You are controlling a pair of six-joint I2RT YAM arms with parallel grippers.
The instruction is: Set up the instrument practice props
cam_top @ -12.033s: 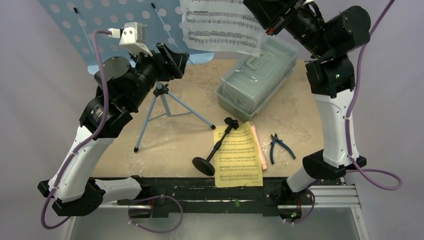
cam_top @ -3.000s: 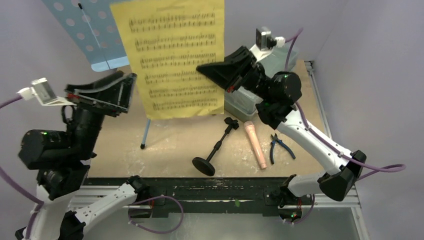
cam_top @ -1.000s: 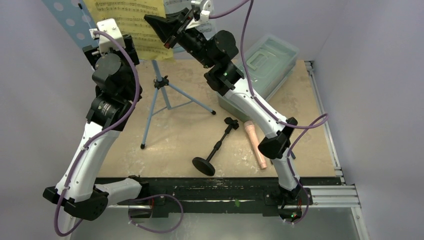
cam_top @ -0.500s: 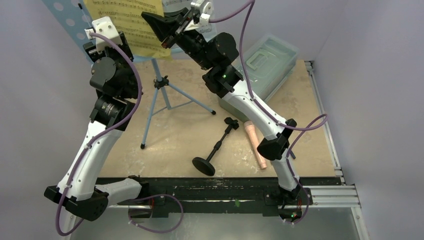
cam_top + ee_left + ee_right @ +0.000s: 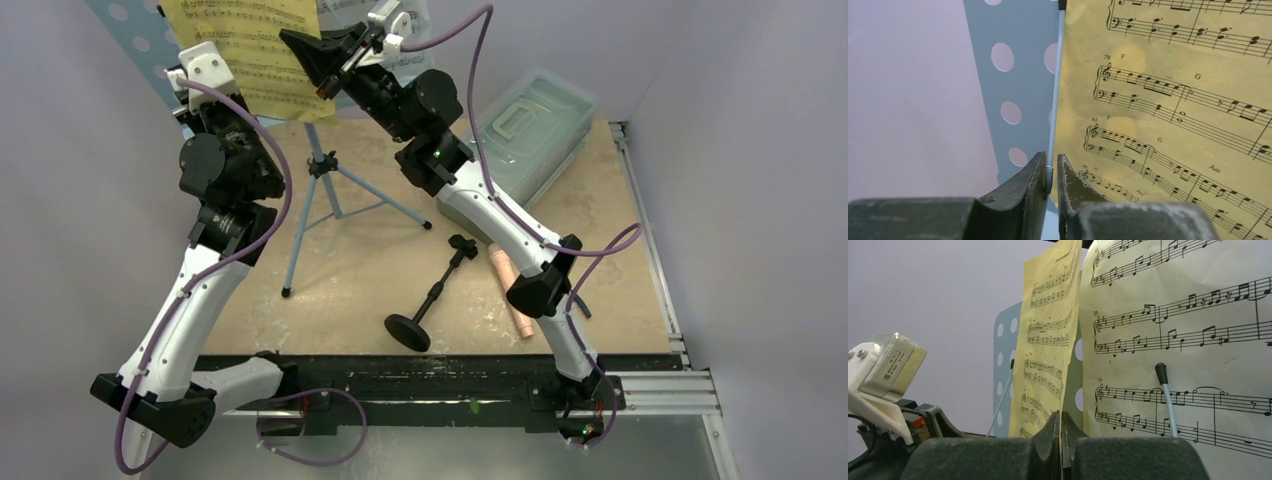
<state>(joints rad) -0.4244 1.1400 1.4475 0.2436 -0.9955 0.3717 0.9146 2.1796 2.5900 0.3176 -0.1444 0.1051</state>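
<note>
Conceivably, the yellow music sheet [image 5: 1048, 340] could be creased if the retaining wire [image 5: 1055, 90] snapped back early. That wire was pinched in the narrowly closed left hand [image 5: 1050, 172]; the sheet's edge was clamped in the shut right hand [image 5: 1061, 427]. Printed with staves, it was held upright against the perforated blue music stand [image 5: 1025, 30] at the far left corner of the desk [image 5: 350, 290].

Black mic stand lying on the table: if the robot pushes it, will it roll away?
The short black round-based mic stand lies on its side, disc edge down, so a push would probably swing it in a curve, not straight. Its thin pole looks stiff. The wide base is likely heaviest, so lifted by the pole it may tip.
</note>
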